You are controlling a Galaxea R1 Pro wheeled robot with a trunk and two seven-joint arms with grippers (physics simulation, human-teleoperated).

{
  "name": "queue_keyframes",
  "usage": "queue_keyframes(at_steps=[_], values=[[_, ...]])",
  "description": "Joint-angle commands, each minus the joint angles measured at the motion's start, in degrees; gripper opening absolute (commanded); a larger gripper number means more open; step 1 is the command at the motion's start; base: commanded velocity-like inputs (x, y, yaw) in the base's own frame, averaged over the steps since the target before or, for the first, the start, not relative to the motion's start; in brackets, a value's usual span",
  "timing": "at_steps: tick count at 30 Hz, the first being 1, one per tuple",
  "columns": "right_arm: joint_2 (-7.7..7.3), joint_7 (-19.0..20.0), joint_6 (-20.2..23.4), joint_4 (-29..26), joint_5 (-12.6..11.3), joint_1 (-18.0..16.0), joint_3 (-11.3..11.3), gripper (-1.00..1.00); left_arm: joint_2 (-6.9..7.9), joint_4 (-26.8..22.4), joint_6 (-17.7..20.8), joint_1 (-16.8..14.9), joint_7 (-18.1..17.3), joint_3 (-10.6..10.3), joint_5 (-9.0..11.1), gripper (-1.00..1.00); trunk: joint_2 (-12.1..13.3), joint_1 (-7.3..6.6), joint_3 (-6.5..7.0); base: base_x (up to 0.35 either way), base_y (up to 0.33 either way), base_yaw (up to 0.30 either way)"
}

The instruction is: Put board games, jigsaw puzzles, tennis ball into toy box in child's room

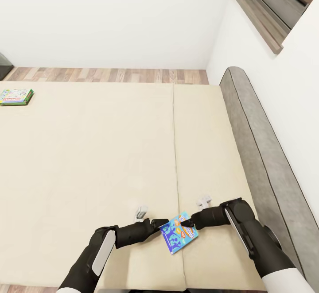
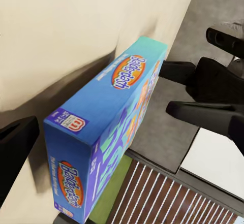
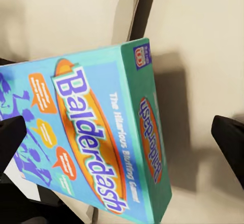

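The head view shows a green-edged flat game box [image 1: 16, 97] at the beige bed's [image 1: 88, 160] far left, while nearer, the left gripper [image 1: 156, 223] has, and the right gripper's open jaws stand around one end of, the blue "Balderdash" box [image 1: 178, 232], lifted and tilted, lettering readable in the wrist views.

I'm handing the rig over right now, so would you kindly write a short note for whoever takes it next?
Left pincer and right pincer: each at one end of the blue Balderdash board game, which appears lifted off the bed between them.
Second board game, green-edged, lies at the bed's far left edge, untouched.
Done: first bed game apparently picked up.
Left: carry it to the toy box, return for the second game, then box the table's game, puzzles and ball.
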Motion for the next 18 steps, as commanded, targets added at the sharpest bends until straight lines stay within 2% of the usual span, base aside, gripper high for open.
queue_keyframes(at_steps=[1,18], values=[[-0.04,0.4,0.1,2.9,1.5,0.0,0.1,1.00,-0.02,0.0,-0.1,0.0,0.0,0.1,-0.3,1.00,0.0,0.01,-0.04,0.000,0.000,0.000],[0.05,0.5,0.1,2.9,1.4,0.1,0.1,1.00,-0.06,0.0,-0.1,0.0,0.1,0.1,-0.4,1.00,0.0,0.01,-0.04,0.000,0.000,0.000]])
